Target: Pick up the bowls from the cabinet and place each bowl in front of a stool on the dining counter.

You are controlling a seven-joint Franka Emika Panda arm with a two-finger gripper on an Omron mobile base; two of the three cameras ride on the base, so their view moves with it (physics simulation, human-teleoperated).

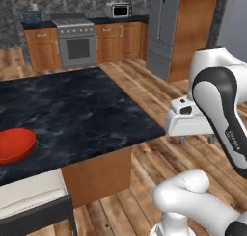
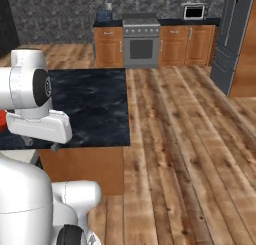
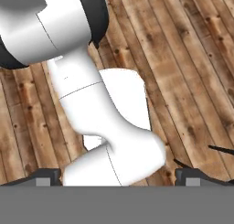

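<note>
Black marble desk (image 1: 87,110) already carries 1 red bowl (image 1: 14,144) at 9 o'clock by the stool (image 1: 31,191); the wooden bowl remains, fingers (image 3: 45,176) wide and empty.

Place: home kitchen, rendered.
Cooking: steel stove (image 1: 74,41) w/ oven door, set betw. wood base cabinets (image 1: 119,40); also in right base view (image 2: 141,43).
Appliances: microwave (image 1: 119,10) on the short black countertop; tall grey fridge (image 1: 161,32) at right.
Walls: dark speckled stone backsplash (image 1: 46,7); wood wall cabinets along top edge.
Eating: island w/ black marble dining counter (image 1: 72,114) on wood base; cushioned stool (image 1: 31,197) at its near side; red bowl (image 1: 14,144) on top.
Floor: wood planks (image 2: 190,139) throughout.
</note>
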